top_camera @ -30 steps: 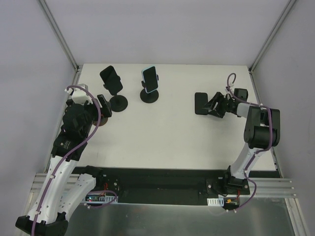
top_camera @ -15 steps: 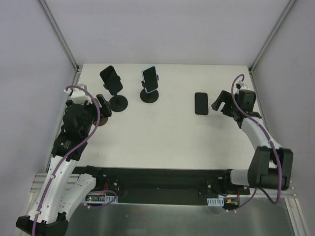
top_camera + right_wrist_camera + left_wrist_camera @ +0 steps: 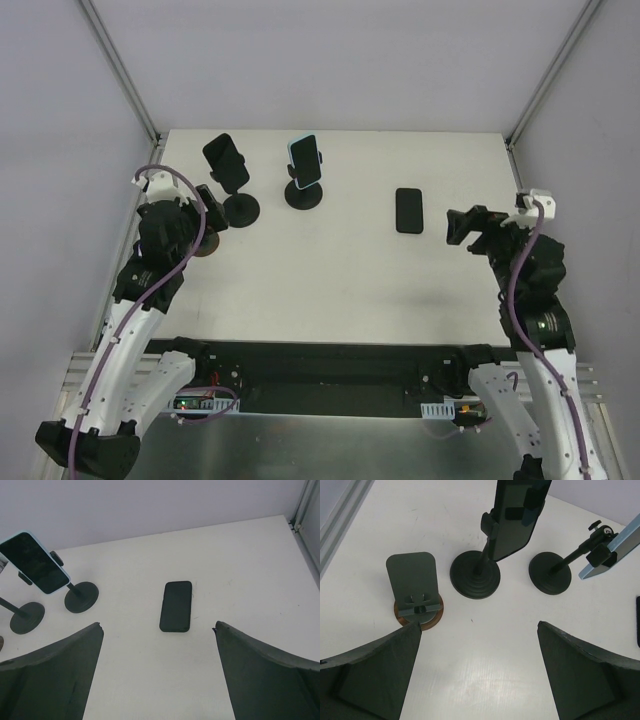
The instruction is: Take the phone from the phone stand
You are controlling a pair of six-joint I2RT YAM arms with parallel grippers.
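Jaws on both arms stand wide apart with nothing between them; I see that for the left gripper (image 3: 479, 626) and the right gripper (image 3: 158, 625) in their own wrist views. The black phone (image 3: 408, 210) lies flat on the white table (image 3: 340, 280), off any stand, at about 2 o'clock from the table's middle in the top view; from the right gripper it sits at roughly 10 o'clock, apart from the fingers. I count 3 stands toward the table's 10 o'clock side; the small stand (image 3: 415, 587) on a round wooden base carries nothing and sits just ahead of the left fingers; the black pole stand (image 3: 475, 575) clamps a dark phone (image 3: 226, 160); the second pole stand (image 3: 550, 573), at its 3 o'clock, clamps a light-blue phone (image 3: 304, 158).
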